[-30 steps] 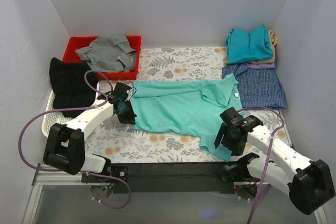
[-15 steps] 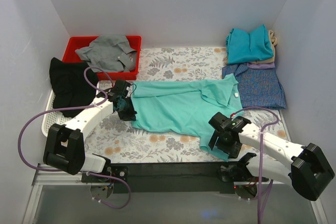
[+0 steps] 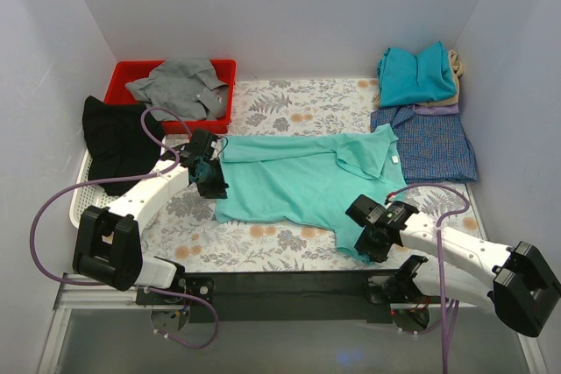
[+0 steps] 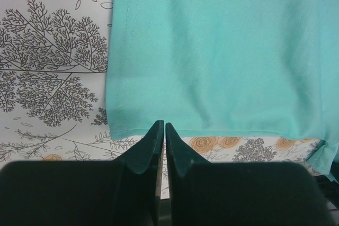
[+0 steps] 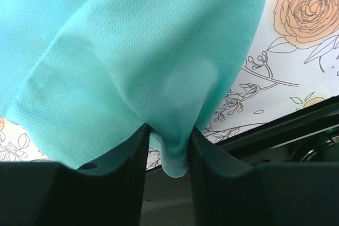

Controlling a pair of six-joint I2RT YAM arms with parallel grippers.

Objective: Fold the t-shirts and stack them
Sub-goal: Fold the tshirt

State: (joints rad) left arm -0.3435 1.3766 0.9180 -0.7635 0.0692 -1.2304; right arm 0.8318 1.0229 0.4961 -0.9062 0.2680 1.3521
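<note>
The mint-green t-shirt (image 3: 298, 177) lies spread on the floral table cloth (image 3: 280, 247). My left gripper (image 3: 213, 188) is at its left hem; in the left wrist view the jaws (image 4: 161, 125) are shut, their tips just over the flat hem (image 4: 222, 51), with no cloth visible between them. My right gripper (image 3: 368, 247) is shut on the shirt's near right corner; in the right wrist view (image 5: 168, 130) a bunched fold of mint cloth (image 5: 132, 41) hangs between the fingers. A teal-blue shirt (image 3: 416, 74) tops beige (image 3: 454, 63) and lavender (image 3: 434, 109) cloth at the back right, by a blue check shirt (image 3: 429, 142).
A red bin (image 3: 123, 85) at the back left holds a grey shirt (image 3: 180, 85). A black garment (image 3: 114, 137) lies over a white basket (image 3: 83, 203) at the left. White walls close in three sides. The black table edge (image 3: 280, 282) runs along the front.
My right gripper has moved left and nearer with the shirt's corner, bunching the near right part. The shirt's near left corner has shifted left. My left gripper has moved slightly farther back along the hem.
</note>
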